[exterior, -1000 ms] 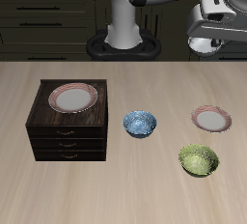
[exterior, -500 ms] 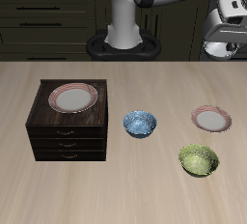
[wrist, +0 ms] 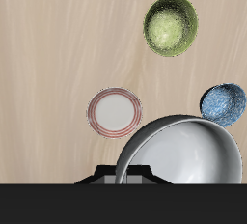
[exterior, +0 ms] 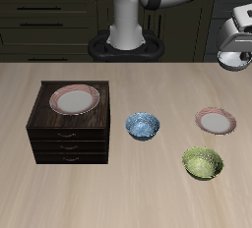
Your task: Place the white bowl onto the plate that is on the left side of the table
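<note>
My gripper (exterior: 238, 43) hangs high above the table's back area, farther back than the pink-rimmed plate (exterior: 216, 121) and off to its outer side. It is shut on the rim of the white bowl (exterior: 232, 59), which hangs tilted below the fingers. The white bowl (wrist: 188, 155) sits close up in the lower right of the wrist view, its silvery inside facing the camera, with the gripper's dark body (wrist: 123, 176) at its edge. The plate (wrist: 115, 111) lies bare on the wood below.
A green bowl (exterior: 203, 163) sits nearer the front edge than the plate, and a blue-patterned bowl (exterior: 144, 126) sits mid-table. A dark wooden drawer cabinet (exterior: 69, 139) carries a second plate (exterior: 75, 99) on top.
The gripper with the white bowl has swung outward toward the table's side beyond the plate and come somewhat lower. Nothing on the table has moved.
</note>
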